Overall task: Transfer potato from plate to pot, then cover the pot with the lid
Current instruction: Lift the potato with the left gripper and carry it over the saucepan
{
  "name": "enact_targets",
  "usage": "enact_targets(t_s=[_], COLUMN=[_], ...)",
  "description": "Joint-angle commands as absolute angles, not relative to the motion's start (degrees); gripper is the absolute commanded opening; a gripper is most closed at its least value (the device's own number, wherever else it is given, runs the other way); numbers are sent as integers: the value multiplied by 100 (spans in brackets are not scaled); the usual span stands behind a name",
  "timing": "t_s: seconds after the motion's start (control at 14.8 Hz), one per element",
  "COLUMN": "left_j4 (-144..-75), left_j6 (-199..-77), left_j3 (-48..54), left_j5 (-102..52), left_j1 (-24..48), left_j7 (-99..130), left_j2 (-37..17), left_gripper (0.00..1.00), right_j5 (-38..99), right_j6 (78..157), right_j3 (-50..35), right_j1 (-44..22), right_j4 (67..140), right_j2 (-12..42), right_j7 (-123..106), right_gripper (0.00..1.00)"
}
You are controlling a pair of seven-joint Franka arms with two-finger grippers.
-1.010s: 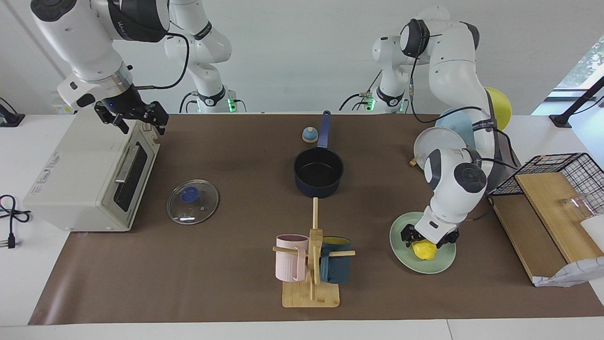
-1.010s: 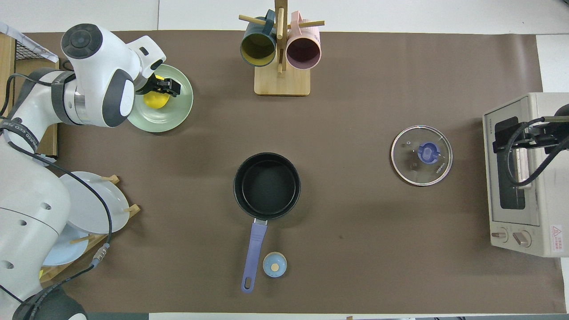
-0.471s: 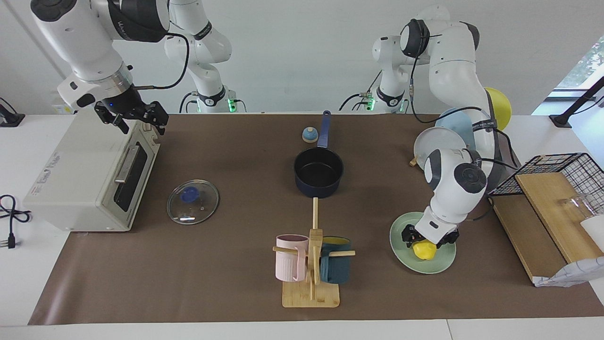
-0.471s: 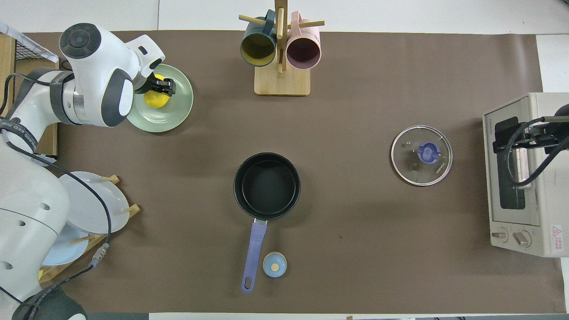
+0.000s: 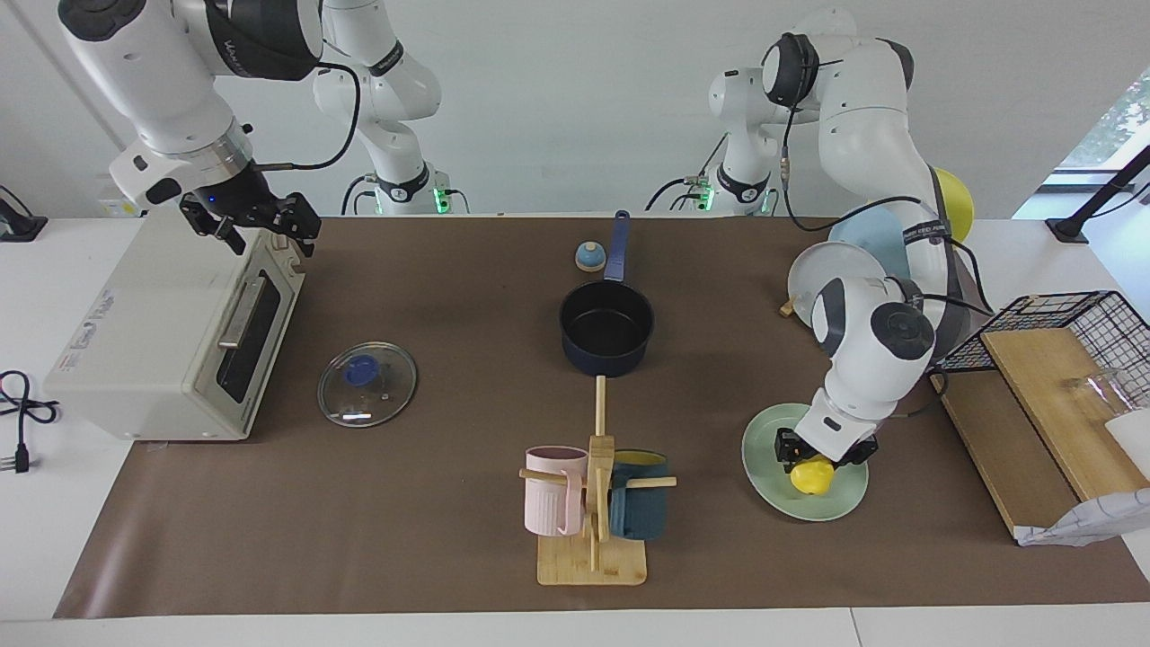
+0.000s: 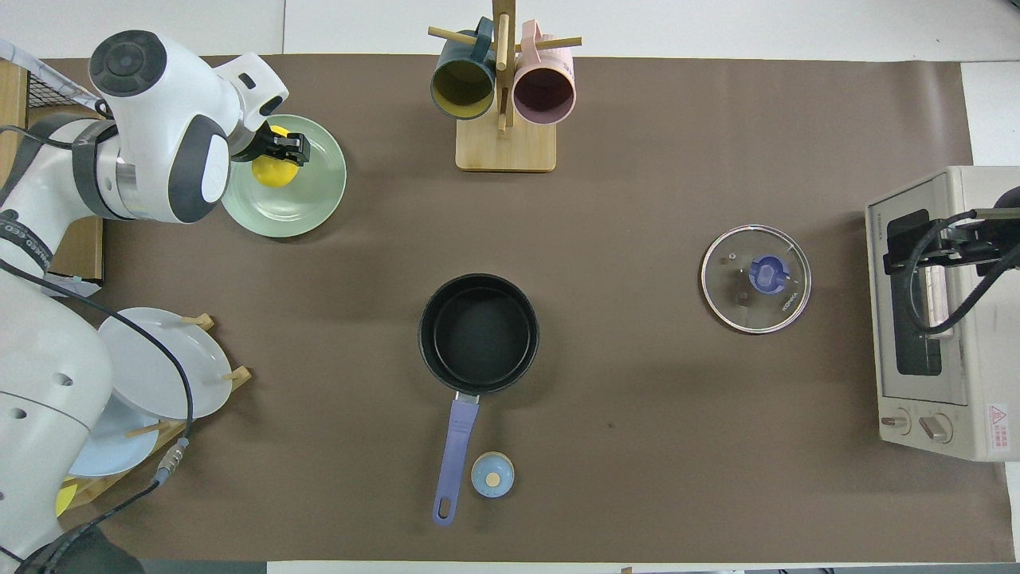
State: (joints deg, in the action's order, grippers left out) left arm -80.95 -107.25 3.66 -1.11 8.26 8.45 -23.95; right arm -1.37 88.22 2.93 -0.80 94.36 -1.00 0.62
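One potato, clamped by the left pincer, over one plate.

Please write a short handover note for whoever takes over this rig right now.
Left gripper: shut on the potato, over the green plate.
Right gripper: open, waiting over the toaster oven.
Pot: empty, mid-table. Lid: flat on the table, toward the right arm's end.
Done: potato gripped.
Left: carry it to the pot, release, then put the lid on.

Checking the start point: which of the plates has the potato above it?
The mint-green plate, lying flat by the mug stand; the potato is above that plate in the left gripper. The other plates stand racked.
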Motion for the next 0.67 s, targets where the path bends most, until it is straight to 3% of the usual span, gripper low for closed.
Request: enact_targets(t_s=[0.0, 0.27, 0.47, 0.61], left_j4=[-8734, -9973, -10939, -11336], left_j6=[-10012, -10124, -11403, -12336], left_j3=[334, 334, 334, 325], left_j5=[-193, -589, -589, -589], left_j1=[1308, 2212, 3003, 3479], left_j7=[1816, 2925, 3785, 4208], left_j2=[-1356, -222, 79, -200], left_gripper=[0, 0, 0, 0], right_j5=[-70, -70, -70, -70], right_j6=[8842, 8842, 8842, 8842], right_j3=[229, 228, 229, 228], right_j1=[26, 26, 26, 26], right_j4=[9501, 9501, 9501, 9501], right_j2=[-176, -176, -176, -176], right_j7=[105, 105, 105, 105], right_gripper=[100, 100, 100, 100])
